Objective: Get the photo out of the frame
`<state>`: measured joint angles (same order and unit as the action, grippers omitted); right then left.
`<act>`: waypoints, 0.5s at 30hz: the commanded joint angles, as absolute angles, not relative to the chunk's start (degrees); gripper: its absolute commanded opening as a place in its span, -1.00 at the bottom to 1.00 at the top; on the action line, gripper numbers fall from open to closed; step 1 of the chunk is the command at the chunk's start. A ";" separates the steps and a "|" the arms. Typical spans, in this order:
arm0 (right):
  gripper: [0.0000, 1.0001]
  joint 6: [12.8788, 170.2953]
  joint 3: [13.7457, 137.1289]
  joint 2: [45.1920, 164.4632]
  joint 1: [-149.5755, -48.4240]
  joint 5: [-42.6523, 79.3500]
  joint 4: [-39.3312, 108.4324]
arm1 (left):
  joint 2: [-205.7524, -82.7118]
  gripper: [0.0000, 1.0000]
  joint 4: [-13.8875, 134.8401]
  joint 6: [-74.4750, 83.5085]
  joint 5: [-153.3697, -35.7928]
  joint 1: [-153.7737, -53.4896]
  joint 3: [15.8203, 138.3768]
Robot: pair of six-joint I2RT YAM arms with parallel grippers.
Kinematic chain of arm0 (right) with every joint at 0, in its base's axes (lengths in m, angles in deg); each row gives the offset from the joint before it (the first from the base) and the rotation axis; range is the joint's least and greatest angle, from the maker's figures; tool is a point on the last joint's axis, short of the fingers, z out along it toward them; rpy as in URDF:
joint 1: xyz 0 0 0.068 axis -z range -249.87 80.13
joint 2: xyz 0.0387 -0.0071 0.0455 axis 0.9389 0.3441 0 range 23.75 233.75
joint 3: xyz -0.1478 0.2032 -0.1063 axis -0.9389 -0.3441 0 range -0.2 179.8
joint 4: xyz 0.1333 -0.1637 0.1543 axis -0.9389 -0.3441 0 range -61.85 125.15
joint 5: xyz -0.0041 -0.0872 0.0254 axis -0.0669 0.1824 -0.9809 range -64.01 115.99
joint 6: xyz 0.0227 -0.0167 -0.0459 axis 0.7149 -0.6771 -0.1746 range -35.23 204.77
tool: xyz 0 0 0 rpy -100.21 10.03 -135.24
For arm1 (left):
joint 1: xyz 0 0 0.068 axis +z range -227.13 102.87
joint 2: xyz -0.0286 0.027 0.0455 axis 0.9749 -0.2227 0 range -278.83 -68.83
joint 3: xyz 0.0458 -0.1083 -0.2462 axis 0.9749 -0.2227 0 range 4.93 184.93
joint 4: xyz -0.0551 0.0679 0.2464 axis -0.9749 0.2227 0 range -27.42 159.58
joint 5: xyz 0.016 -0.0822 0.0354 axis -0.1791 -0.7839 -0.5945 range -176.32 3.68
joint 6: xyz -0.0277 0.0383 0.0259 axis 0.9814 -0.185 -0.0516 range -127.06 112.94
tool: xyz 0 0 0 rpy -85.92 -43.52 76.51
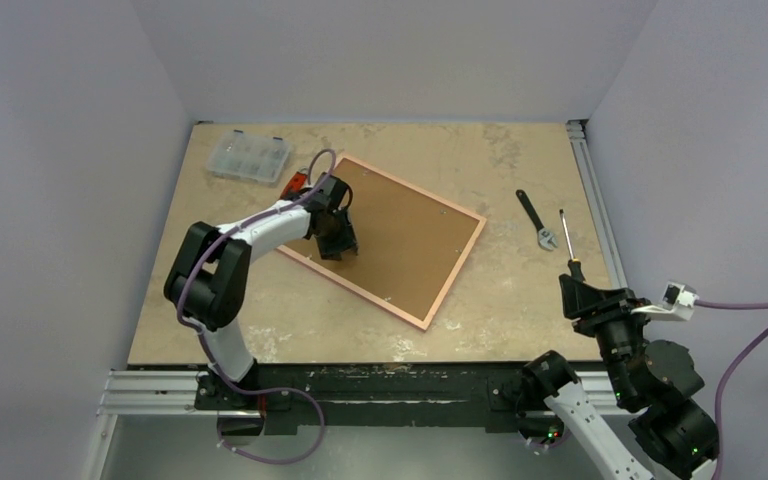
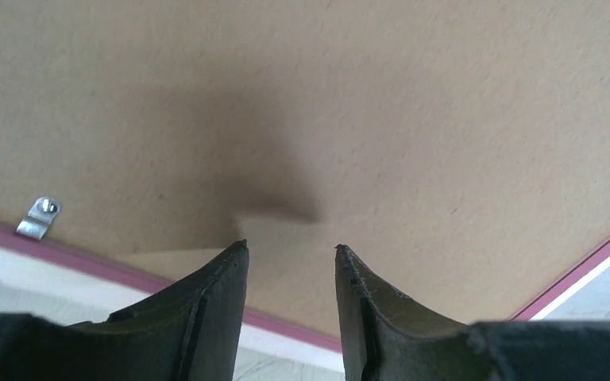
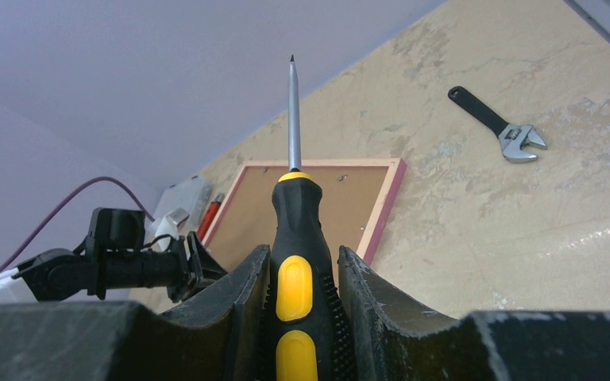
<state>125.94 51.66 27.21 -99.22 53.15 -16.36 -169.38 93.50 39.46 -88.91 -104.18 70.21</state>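
frame (image 1: 410, 250) lies back-up, centre-left on the table (image 1: 520, 300), long axis running far-left to near-right. left gripper (image 2: 290, 248) is right over its left end: jaws part-open, nothing between them, brown backboard (image 2: 365, 95) directly below, pink rim (image 2: 127, 272) just past the fingertips, one clip (image 2: 40, 216) beside that rim. Left arm is far nearer. right gripper (image 3: 302, 252) clamps a screwdriver (image 3: 292, 119) at near right, well apart from the frame, tip pointing to the far side. photo is hidden under the backboard. Can't tell if the left fingertips touch the board.
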 commanded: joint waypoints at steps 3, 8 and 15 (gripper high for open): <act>-1.00 126.46 50.46 27.01 -99.36 50.79 -11.94 | -163.19 -0.15 93.85 42.25 -86.54 -103.85 62.40; -1.00 127.16 48.58 27.73 -99.40 49.01 -10.30 | -157.43 -0.15 93.73 45.33 -84.12 -103.82 54.32; -1.00 128.16 44.95 29.72 -99.39 45.35 -6.66 | -146.93 -0.13 93.00 51.46 -83.74 -104.79 41.22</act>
